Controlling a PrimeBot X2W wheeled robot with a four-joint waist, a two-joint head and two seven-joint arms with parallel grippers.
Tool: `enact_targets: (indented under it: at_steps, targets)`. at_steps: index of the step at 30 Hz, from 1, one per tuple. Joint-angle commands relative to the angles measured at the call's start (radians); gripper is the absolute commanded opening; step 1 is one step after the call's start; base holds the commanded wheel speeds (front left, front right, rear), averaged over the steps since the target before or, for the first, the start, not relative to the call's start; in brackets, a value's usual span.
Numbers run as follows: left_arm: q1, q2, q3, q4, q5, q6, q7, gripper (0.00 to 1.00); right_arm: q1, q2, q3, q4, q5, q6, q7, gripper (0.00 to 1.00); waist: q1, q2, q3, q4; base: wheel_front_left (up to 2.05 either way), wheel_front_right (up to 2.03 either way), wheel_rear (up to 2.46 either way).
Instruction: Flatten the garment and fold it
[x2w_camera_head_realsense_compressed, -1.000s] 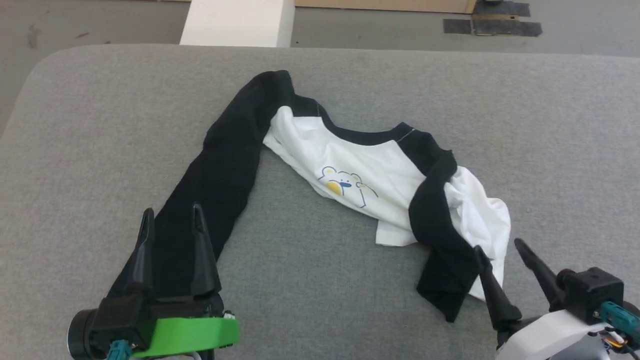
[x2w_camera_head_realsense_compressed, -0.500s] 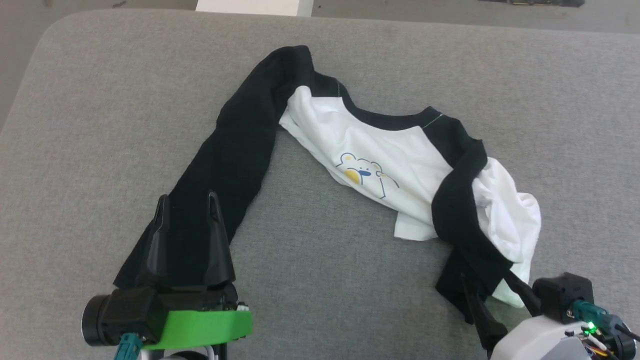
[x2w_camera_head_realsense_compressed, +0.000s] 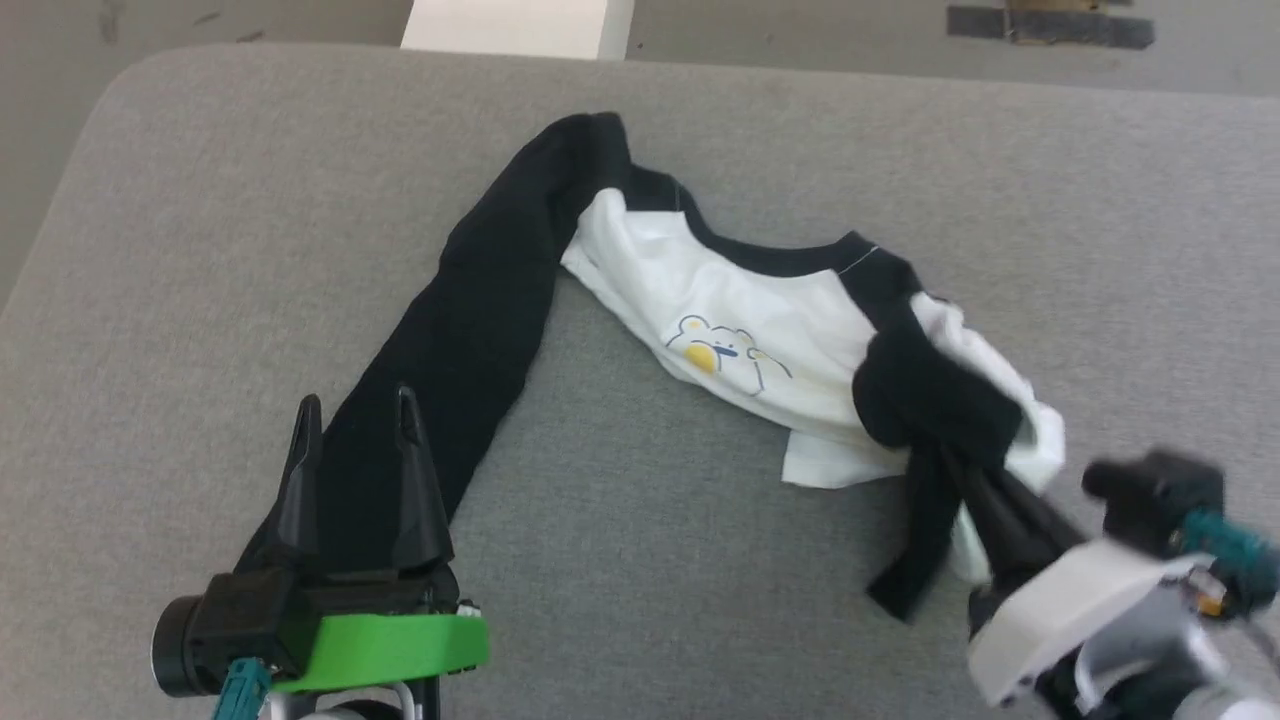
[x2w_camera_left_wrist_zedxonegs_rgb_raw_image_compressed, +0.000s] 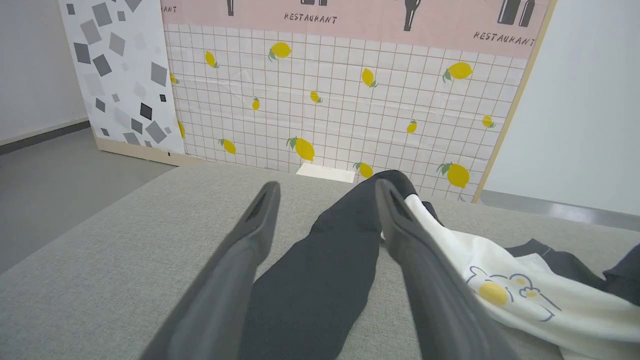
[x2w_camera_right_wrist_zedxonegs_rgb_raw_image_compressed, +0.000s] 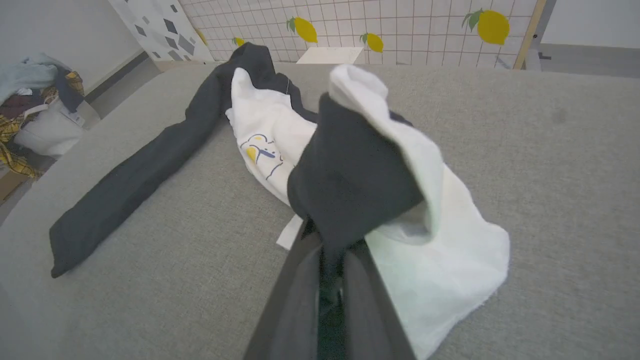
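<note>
The garment (x2w_camera_head_realsense_compressed: 730, 330), white with black sleeves and a small bear print, lies crumpled on the grey surface (x2w_camera_head_realsense_compressed: 650, 560). One black sleeve (x2w_camera_head_realsense_compressed: 470, 320) stretches toward the lower left. My left gripper (x2w_camera_head_realsense_compressed: 355, 425) hovers open over that sleeve's end (x2w_camera_left_wrist_zedxonegs_rgb_raw_image_compressed: 320, 270), fingers apart with nothing between them. My right gripper (x2w_camera_head_realsense_compressed: 975, 480) is shut on the other black sleeve (x2w_camera_head_realsense_compressed: 930, 400), which bunches up with white fabric above the fingers (x2w_camera_right_wrist_zedxonegs_rgb_raw_image_compressed: 330, 240) and lifts off the surface.
The grey padded surface has a rounded far-left corner (x2w_camera_head_realsense_compressed: 120, 90). A white block (x2w_camera_head_realsense_compressed: 510, 25) stands beyond its far edge. A lemon-print wall panel (x2w_camera_left_wrist_zedxonegs_rgb_raw_image_compressed: 345, 100) rises behind. A pile of clothes (x2w_camera_right_wrist_zedxonegs_rgb_raw_image_compressed: 30, 110) sits off the left side.
My right gripper has closed on the right black sleeve and pulled it up and inward, bunching the fabric. The left gripper stays open over the left sleeve. The head camera shifted.
</note>
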Motion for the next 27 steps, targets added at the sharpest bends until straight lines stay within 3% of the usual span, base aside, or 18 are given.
enact_targets:
  at_steps: [1,6,9,16,17,19,23,27]
  targets:
    - [0.005,-0.004,0.004,0.003,0.009,-0.007,-0.005,1.0,-0.052,-0.019,-0.003,-0.034,0.01,-0.002,0.014,0.0,0.0,0.0,-0.04,-0.04,0.0,0.0,0.0]
    - [0.023,-0.006,0.015,0.015,0.012,-0.014,-0.005,1.0,-0.202,-0.117,-0.08,-0.099,0.042,-0.002,0.098,0.0,0.0,0.0,-0.083,-0.086,0.0,0.0,0.0]
    - [0.029,-0.007,0.015,0.017,0.013,-0.019,-0.005,1.0,-0.26,-0.149,-0.179,-0.084,0.075,-0.002,0.152,0.0,0.0,0.0,-0.091,-0.099,0.0,0.0,0.0]
    - [0.032,-0.008,0.007,0.019,0.011,-0.03,-0.005,1.0,-0.224,-0.144,-0.415,0.053,0.09,-0.002,0.28,0.01,0.0,0.0,-0.072,-0.099,0.0,0.0,0.0]
    - [0.031,-0.008,0.005,0.02,0.012,-0.031,-0.005,1.0,-0.214,-0.148,-0.436,0.084,0.084,-0.002,0.277,0.41,0.0,0.0,-0.066,-0.097,0.0,0.0,0.0]
    - [0.028,-0.007,0.003,0.022,0.013,-0.033,-0.005,1.0,-0.207,-0.154,-0.478,0.152,0.055,-0.002,0.231,1.0,0.0,0.0,-0.057,-0.091,0.0,0.0,0.0]
    - [0.018,-0.004,-0.003,0.03,0.012,-0.037,-0.005,1.0,-0.204,-0.186,-0.482,0.278,-0.017,-0.002,0.124,1.0,0.0,0.0,-0.049,-0.081,0.0,0.0,0.0]
    - [0.013,0.0,-0.006,0.039,0.01,-0.04,-0.002,1.0,-0.232,-0.194,-0.437,0.303,-0.019,-0.002,0.046,1.0,0.0,0.0,-0.055,-0.078,0.0,0.0,0.0]
